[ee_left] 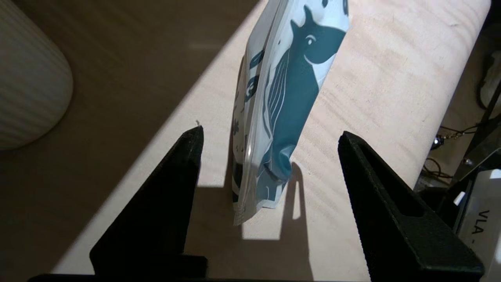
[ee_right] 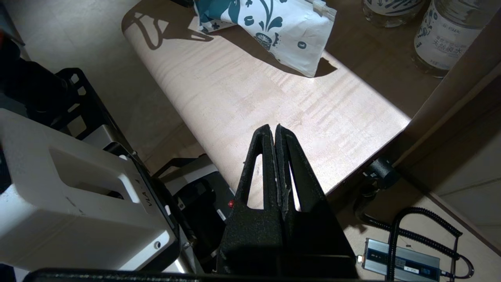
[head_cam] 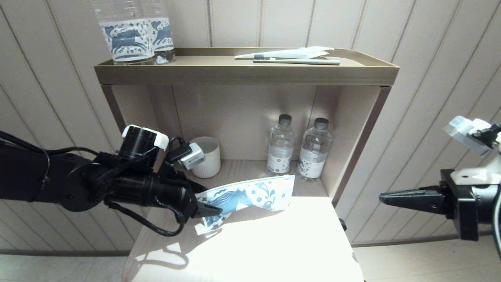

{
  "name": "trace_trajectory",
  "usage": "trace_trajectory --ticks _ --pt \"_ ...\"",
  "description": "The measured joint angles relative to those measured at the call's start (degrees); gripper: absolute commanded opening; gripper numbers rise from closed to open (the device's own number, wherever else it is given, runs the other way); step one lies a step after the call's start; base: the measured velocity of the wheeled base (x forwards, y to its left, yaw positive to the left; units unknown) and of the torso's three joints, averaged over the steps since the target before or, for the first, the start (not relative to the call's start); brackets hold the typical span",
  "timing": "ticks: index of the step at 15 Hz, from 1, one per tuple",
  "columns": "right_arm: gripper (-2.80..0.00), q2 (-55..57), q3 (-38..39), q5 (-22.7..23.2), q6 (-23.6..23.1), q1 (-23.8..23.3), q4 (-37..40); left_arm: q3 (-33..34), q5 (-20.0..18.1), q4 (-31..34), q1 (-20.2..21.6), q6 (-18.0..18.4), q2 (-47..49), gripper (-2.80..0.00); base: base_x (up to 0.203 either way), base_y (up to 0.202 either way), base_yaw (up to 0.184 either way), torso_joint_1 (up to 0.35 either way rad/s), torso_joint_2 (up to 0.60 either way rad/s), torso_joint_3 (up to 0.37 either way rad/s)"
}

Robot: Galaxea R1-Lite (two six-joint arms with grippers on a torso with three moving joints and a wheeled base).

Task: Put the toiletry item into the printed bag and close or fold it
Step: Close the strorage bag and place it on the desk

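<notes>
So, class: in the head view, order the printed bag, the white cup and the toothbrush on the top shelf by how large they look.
1. Printed bag, largest.
2. White cup.
3. Toothbrush, long but thin, and farther up, so its place is less sure.

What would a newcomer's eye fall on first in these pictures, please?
The printed bag lies in bright light on the lower shelf, its end between the open fingers of the left gripper. The right gripper hangs shut off to the right, and a toothbrush lies on the top shelf.

"VLA" on white wrist housing (ee_right: 78, 203).
</notes>
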Motion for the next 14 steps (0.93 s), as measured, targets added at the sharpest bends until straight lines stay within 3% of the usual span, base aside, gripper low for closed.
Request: trace_trajectory --ticks 3,4,11,14 --pt "-2.80 0.00 -0.11 0.00 0.05 0.05 0.00 0.41 0.42 0.16 0.07 -0.07 -4.21 0.00 0.000 0.000 0.000 0.000 0.00 0.000" --pt "-2.80 -0.02 -0.17 -0.02 0.05 0.06 -0.02 1.21 0.76 0.22 0.13 -0.08 -6.03 -2.80 0.000 0.000 0.000 0.000 0.00 0.000" --pt "-2.80 -1.49 1.44 -0.05 -0.01 0.00 -0.02 13.40 6.32 0.20 0.07 -4.76 -21.83 -2.80 0.000 0.000 0.000 0.000 0.00 0.000" --pt "-2.80 -3.94 2.70 -0.42 0.38 -0.42 0.22 18.64 12.22 0.60 0.13 -8.26 -31.13 -2.80 0.000 0.000 0.000 0.000 0.00 0.000"
